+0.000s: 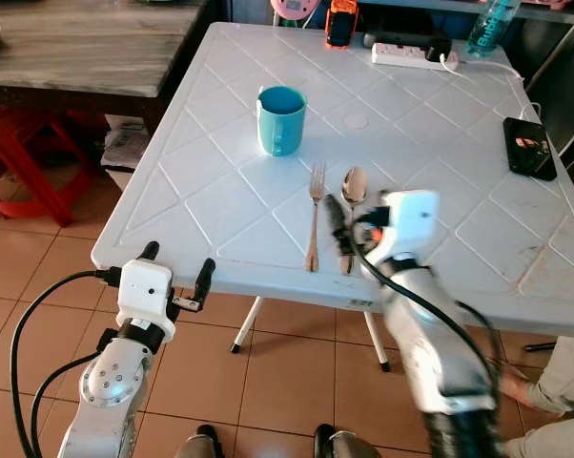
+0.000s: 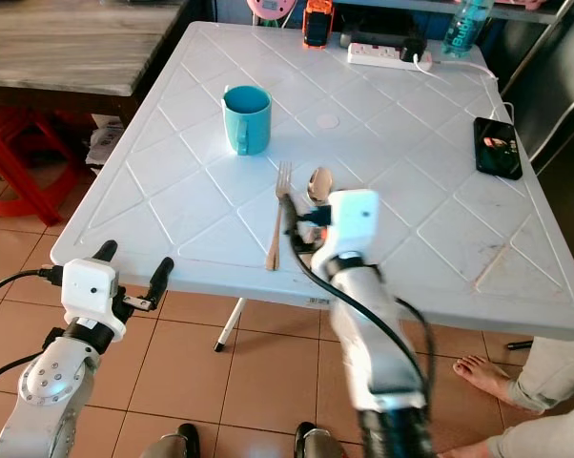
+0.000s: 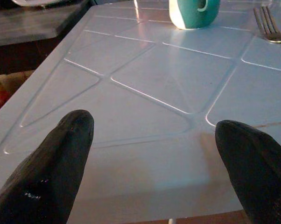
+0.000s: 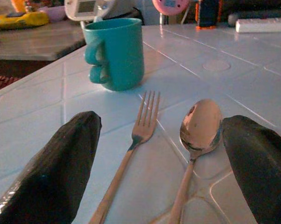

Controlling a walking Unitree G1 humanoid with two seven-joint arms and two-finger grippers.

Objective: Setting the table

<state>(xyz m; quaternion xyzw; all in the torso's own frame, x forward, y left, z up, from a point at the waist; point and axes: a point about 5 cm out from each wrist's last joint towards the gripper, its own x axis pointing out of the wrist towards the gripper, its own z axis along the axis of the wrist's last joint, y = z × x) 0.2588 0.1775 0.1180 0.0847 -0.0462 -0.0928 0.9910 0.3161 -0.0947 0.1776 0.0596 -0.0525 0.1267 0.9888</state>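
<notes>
black phone (image 1: 529,148), power strip (image 1: 406,55), water bottle (image 1: 487,27)

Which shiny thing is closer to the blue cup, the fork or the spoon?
The fork. It lies on the side toward the cup; the spoon lies beyond it.

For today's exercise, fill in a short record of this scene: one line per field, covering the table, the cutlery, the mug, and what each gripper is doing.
table: white plastic table, diamond-patterned top
cutlery: fork and spoon lying side by side near the front edge, fork on the robot's left
mug: teal mug, upright, beyond the fork
right gripper: right gripper open, low over the cutlery handles, one finger on each side of the pair
left gripper: left gripper open, at the table's front left edge, holding nothing
</notes>
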